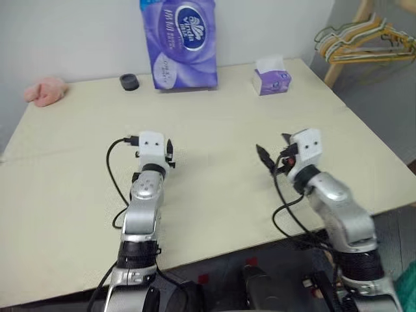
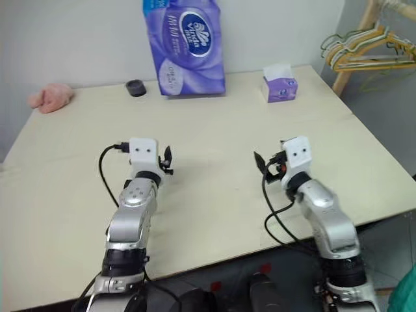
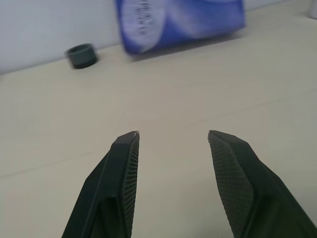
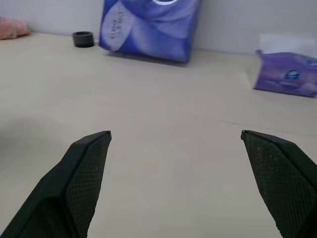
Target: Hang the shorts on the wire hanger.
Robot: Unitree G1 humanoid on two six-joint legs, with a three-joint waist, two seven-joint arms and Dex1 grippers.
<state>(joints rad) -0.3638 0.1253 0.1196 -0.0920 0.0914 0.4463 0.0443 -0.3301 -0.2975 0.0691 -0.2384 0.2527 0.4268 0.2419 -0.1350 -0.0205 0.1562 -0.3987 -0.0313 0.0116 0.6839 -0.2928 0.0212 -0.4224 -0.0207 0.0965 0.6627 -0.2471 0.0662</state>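
Note:
The wire hanger is in view. A sliver of teal cloth [image 2: 404, 292] shows low at the right, below the table's edge; I cannot tell whether it is the shorts. Both grippers hover level over the pale table [image 1: 214, 123], pointing toward its far side. My left gripper [image 3: 173, 136] is open, its fingers [image 3: 119, 178] apart with bare tabletop between them. My right gripper [image 4: 176, 134] is open wider, also with nothing between its fingers [image 4: 84, 173]. From the head views, the left gripper [image 1: 169, 152] is left of centre and the right gripper [image 1: 273, 153] right of centre.
A tall purple tissue pack [image 1: 179, 42] stands at the table's far edge, with a black ring [image 1: 129, 82] to its left and a small purple tissue box [image 1: 271, 79] to its right. A pink fluffy cloth [image 1: 45, 90] lies far left. Bunched hangers [image 1: 364, 40] hang on a wooden rack far right.

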